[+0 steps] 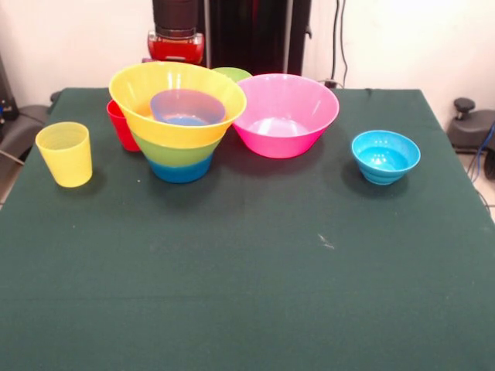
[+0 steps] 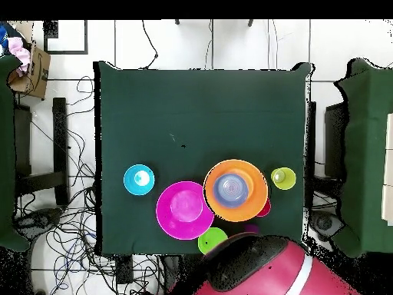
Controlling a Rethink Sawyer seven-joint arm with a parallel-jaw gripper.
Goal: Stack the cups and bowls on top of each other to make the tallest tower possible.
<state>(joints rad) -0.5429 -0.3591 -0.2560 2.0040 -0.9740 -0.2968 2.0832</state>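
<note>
Claw: hidden in both views; its opening cannot be told.
Overhead only: red arm [image 2: 261,269] covering the table's [image 2: 192,100] edge.
Front only: nested glossy yellow bowl [image 1: 178,100] over green, blue.

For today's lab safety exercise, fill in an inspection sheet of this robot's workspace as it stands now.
Surface: dark green cloth table, faint pale speck near the middle.
Job's things: glossy yellow plastic bowl nested on green and blue bowls, a bluish piece inside; large pink plastic bowl touching it; small blue plastic bowl apart; translucent yellow plastic cup apart; red plastic cup and light green bowl behind.
Clutter: nothing seen.
Gripper: not in view.
Cables: tangled black floor cables.
Surroundings: cardboard box, red robot arm.
</note>
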